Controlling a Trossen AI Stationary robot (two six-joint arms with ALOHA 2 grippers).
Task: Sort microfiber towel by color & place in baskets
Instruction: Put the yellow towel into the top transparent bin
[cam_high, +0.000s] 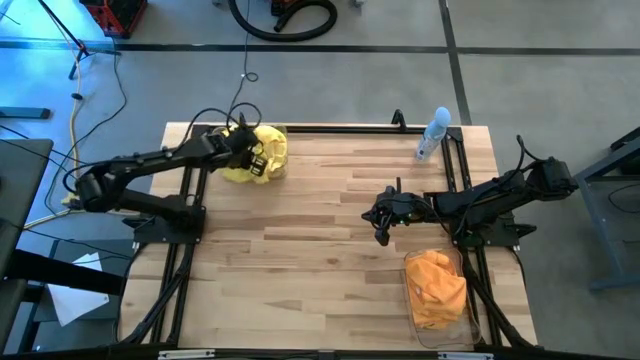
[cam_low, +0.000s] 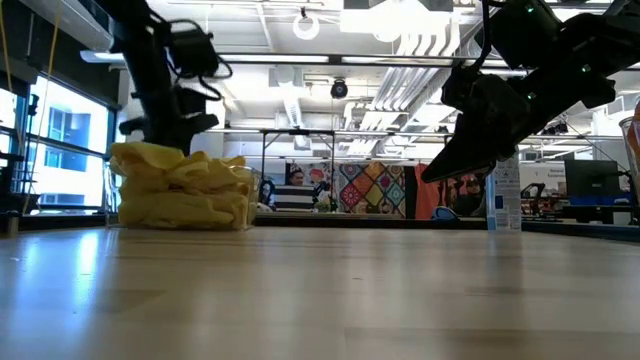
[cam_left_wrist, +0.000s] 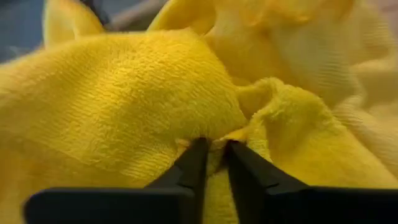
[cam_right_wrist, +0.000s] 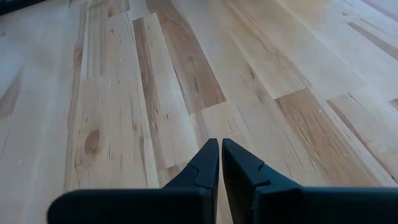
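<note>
Several bright yellow microfiber towels (cam_high: 262, 155) lie heaped in a transparent basket (cam_low: 238, 205) at the table's far left. My left gripper (cam_left_wrist: 214, 149) sits on top of this heap, shut on yellow cloth; it also shows in the high view (cam_high: 250, 155). Orange towels (cam_high: 437, 288) lie piled in the second transparent basket (cam_high: 472, 330) at the near right edge. My right gripper (cam_right_wrist: 220, 149) is shut and touches nothing. It hangs above bare wood right of the table's middle (cam_high: 383, 222), between the two baskets. My left gripper pinches a small fold of a yellow towel (cam_left_wrist: 217, 138) between its two fingertips, coming from above and slanting toward the table's right. One layer or several, I cannot tell. The towel rests on the yellow heap in the basket, slack.
A pale blue spray bottle (cam_high: 433, 135) stands near the far right edge. Black arm frames (cam_high: 170, 225) run along both sides of the table. The bare wooden tabletop (cam_high: 300, 230) lies between the baskets. Cables trail off the far left corner.
</note>
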